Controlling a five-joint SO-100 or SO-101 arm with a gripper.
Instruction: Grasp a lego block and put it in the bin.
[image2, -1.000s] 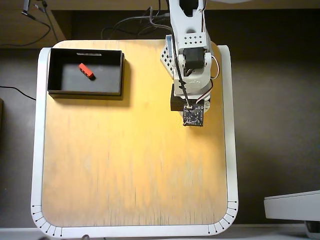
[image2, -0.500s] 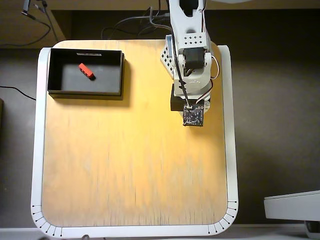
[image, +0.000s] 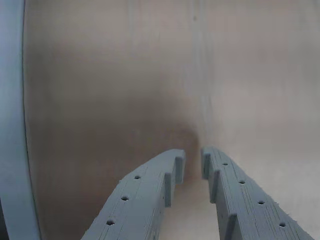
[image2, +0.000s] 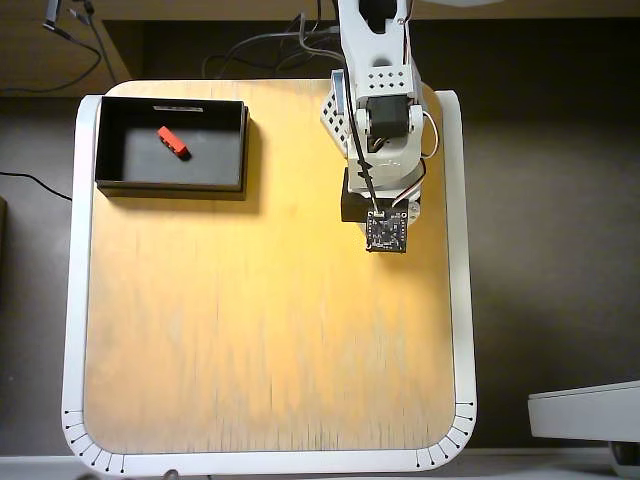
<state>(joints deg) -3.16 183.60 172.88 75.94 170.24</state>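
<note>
A: What surrounds your arm in the overhead view?

B: Bare wooden table (image2: 260, 330) with a white rim; the bin (image2: 110, 150) sits at ten o'clock from the arm (image2: 380, 110), the lego block (image2: 173, 143) lying inside it.

A: And your end effector (image: 192, 162)?

B: In the wrist view its tips stand a narrow gap apart over bare wood, holding nothing
</note>
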